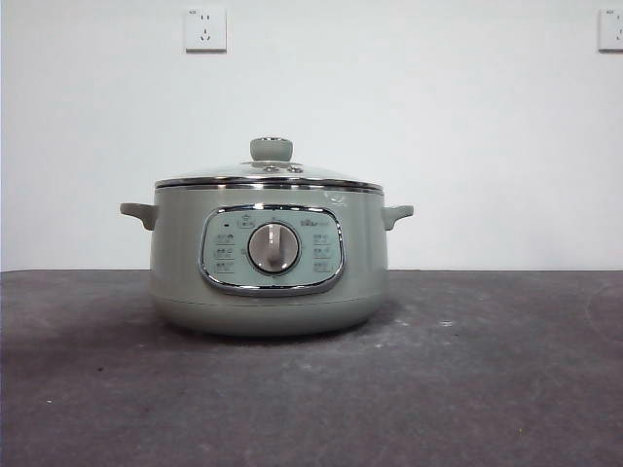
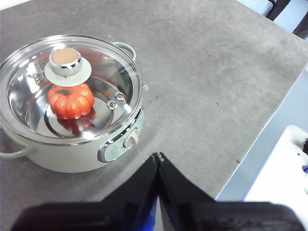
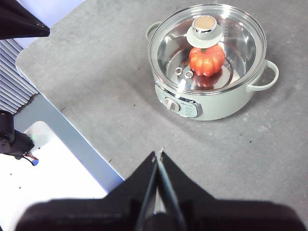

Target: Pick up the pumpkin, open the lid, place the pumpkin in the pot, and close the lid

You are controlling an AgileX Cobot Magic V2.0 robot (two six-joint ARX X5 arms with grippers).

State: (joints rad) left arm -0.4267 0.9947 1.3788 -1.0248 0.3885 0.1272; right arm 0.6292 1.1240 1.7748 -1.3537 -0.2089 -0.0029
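The sage-green pot (image 1: 268,263) stands in the middle of the dark grey table, its control panel and silver dial facing the front camera. The glass lid (image 1: 270,175) with its green knob sits closed on the pot. Through the glass, both wrist views show the orange pumpkin (image 2: 70,101) (image 3: 207,59) lying inside the pot (image 2: 72,154) (image 3: 211,103). My left gripper (image 2: 158,155) is shut and empty, held off the pot near the table's edge. My right gripper (image 3: 159,153) is shut and empty, also back from the pot. Neither gripper shows in the front view.
The table's edge (image 3: 72,125) runs near both grippers, with white equipment (image 3: 43,178) below it. The other arm's black tip (image 3: 21,21) shows at a corner of the right wrist view. Two wall sockets (image 1: 205,29) are on the white wall behind.
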